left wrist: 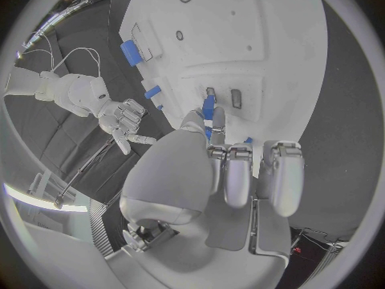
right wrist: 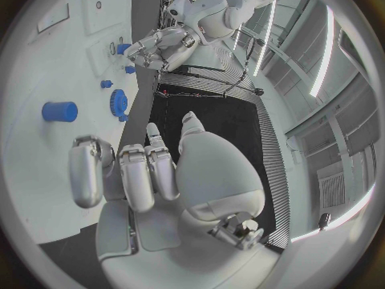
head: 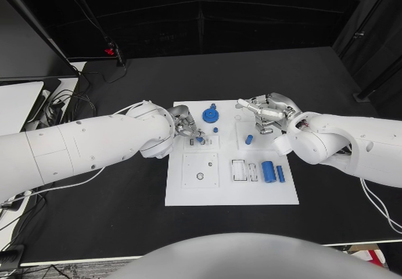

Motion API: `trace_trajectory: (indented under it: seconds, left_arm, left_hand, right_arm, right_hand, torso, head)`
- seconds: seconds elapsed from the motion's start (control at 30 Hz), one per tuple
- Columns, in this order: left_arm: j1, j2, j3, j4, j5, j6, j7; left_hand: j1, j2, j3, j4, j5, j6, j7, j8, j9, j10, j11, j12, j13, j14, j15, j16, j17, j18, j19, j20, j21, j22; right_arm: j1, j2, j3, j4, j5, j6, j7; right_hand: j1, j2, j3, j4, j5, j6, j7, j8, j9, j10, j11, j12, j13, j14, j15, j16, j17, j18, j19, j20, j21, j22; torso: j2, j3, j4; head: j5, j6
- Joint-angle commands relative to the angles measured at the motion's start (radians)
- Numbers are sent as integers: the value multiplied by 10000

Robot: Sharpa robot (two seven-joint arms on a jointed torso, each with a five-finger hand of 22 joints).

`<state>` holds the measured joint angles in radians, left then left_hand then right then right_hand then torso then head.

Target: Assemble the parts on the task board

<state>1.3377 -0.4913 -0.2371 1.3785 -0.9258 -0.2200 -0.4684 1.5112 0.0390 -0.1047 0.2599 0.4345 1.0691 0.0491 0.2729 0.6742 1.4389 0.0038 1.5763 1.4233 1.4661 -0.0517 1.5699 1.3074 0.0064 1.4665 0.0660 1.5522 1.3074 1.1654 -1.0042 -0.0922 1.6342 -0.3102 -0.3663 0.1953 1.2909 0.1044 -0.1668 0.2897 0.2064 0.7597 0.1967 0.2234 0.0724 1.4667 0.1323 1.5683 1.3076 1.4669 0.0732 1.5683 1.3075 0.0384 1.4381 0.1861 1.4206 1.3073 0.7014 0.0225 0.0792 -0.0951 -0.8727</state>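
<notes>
1. The left hand (head: 186, 124) pinches a small blue part (left wrist: 208, 107) over the slots near the middle of the task board (head: 230, 195); a tilted approach could jam it against a slot edge
2. A loose pinch could drop the part onto the board
3. The right hand (head: 266, 113) hovers with nothing held, fingers curled over the board's far right, and could knock the blue peg (head: 248, 139) just beside it
4. The blue gear (head: 210, 111) sits near the left hand and could be bumped
</notes>
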Motion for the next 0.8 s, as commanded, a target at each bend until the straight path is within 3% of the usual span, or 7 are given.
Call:
trace_trajectory:
  seconds: [0.03,0.8]
  left_arm:
    - [-16,-5,6,22,-123,-108,52]
    - [-94,-10,6,31,-200,-303,89]
  left_hand:
    - [735,613,335,-251,62,72,-83,28,111,1319,-204,-55,1475,1047,-51,9,2634,17,791,-34,-48,2527]
    - [750,597,374,-214,95,62,-78,26,120,1319,-199,-55,1475,1047,-47,9,2634,17,790,-32,-50,2527]
  right_arm:
    - [7,-3,4,17,22,52,106]
    - [-7,-20,4,16,22,58,116]
  right_hand:
    - [33,105,-82,-1,-1,-77,180,17,9,1041,77,25,2632,1039,60,25,2633,100,-70,14,-40,1928]
    - [33,105,-82,-1,-1,-77,180,17,9,1041,77,25,2632,1039,60,25,2633,100,-70,14,-40,1928]
  torso:
    - [0,0,3]
    - [1,11,-1]
  head:
    - [16,1]
    - [27,1]
